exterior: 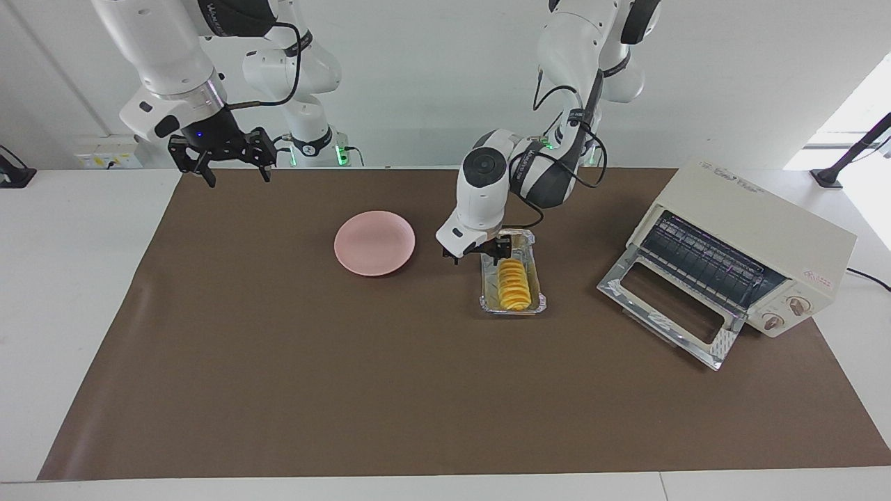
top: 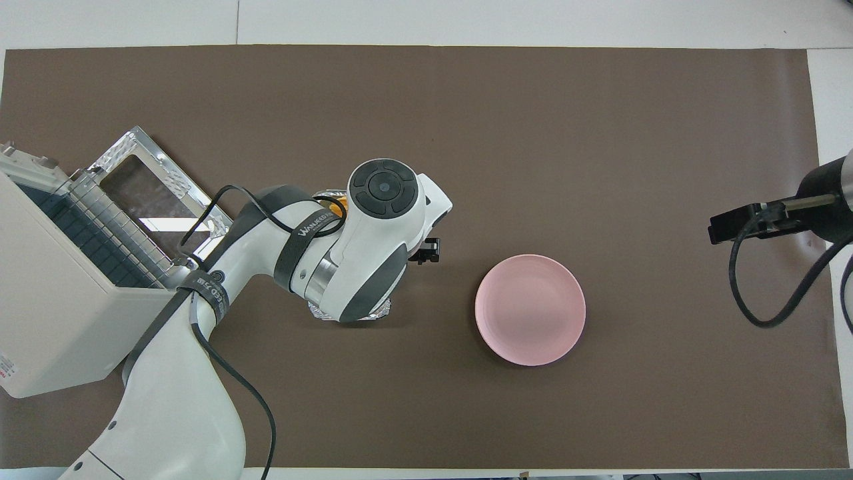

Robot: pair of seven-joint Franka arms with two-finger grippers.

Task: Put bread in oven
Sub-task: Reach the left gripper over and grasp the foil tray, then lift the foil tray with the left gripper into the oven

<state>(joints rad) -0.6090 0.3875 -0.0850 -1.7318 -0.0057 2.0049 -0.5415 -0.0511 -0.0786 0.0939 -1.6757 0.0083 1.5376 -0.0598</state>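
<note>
The bread (exterior: 514, 285), a ridged golden loaf, lies in a silver foil tray (exterior: 511, 307) on the brown mat. My left gripper (exterior: 480, 255) is open and low at the tray's end nearer the robots, on the side toward the pink plate. One finger (exterior: 504, 249) is at the tray's rim by the loaf's end; the other is outside the tray. In the overhead view the left arm covers most of the tray, and only a sliver of bread (top: 338, 198) shows. The oven (exterior: 755, 233) stands at the left arm's end, its door (exterior: 668, 309) open and lying flat. My right gripper (exterior: 237, 174) is open and waits in the air.
A round pink plate (exterior: 374, 243) lies beside the tray toward the right arm's end; it also shows in the overhead view (top: 530, 309). The oven's wire rack (exterior: 703, 261) is visible inside. The brown mat (exterior: 348, 390) covers the table.
</note>
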